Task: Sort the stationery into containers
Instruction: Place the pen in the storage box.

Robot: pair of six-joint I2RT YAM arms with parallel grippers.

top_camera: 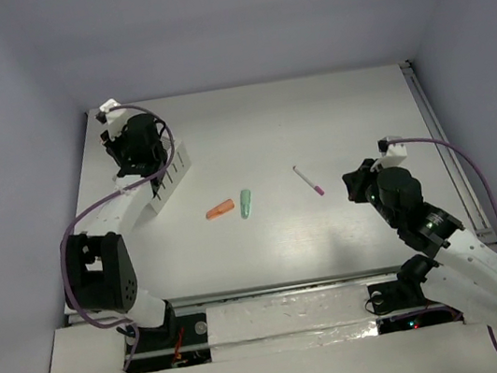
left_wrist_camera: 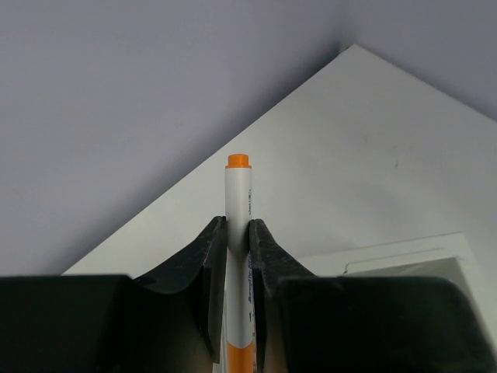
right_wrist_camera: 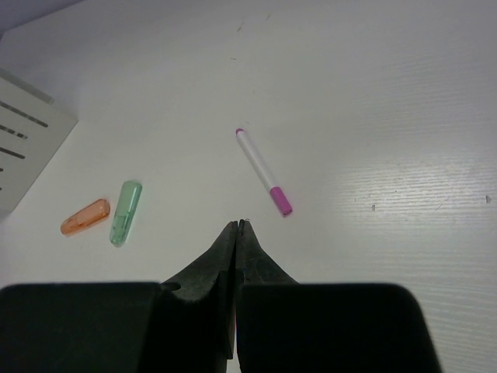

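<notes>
My left gripper (left_wrist_camera: 238, 225) is shut on a thin white pen (left_wrist_camera: 238, 198) with an orange tip, held above the white slotted container (top_camera: 165, 183) at the table's far left. In the top view the left gripper (top_camera: 136, 147) hangs over that box. A white pen with a magenta cap (top_camera: 308, 180) (right_wrist_camera: 262, 171) lies mid-table. An orange stubby piece (top_camera: 219, 210) (right_wrist_camera: 85, 217) and a mint-green one (top_camera: 245, 203) (right_wrist_camera: 125, 212) lie side by side left of it. My right gripper (right_wrist_camera: 240, 224) (top_camera: 354, 185) is shut and empty, hovering just right of the magenta pen.
A metal rail (top_camera: 439, 137) runs along the table's right edge. Purple walls (left_wrist_camera: 116, 93) close the back and sides. A corner of the container (left_wrist_camera: 404, 256) shows low in the left wrist view, and its slotted wall (right_wrist_camera: 23, 140) at the right wrist view's left edge.
</notes>
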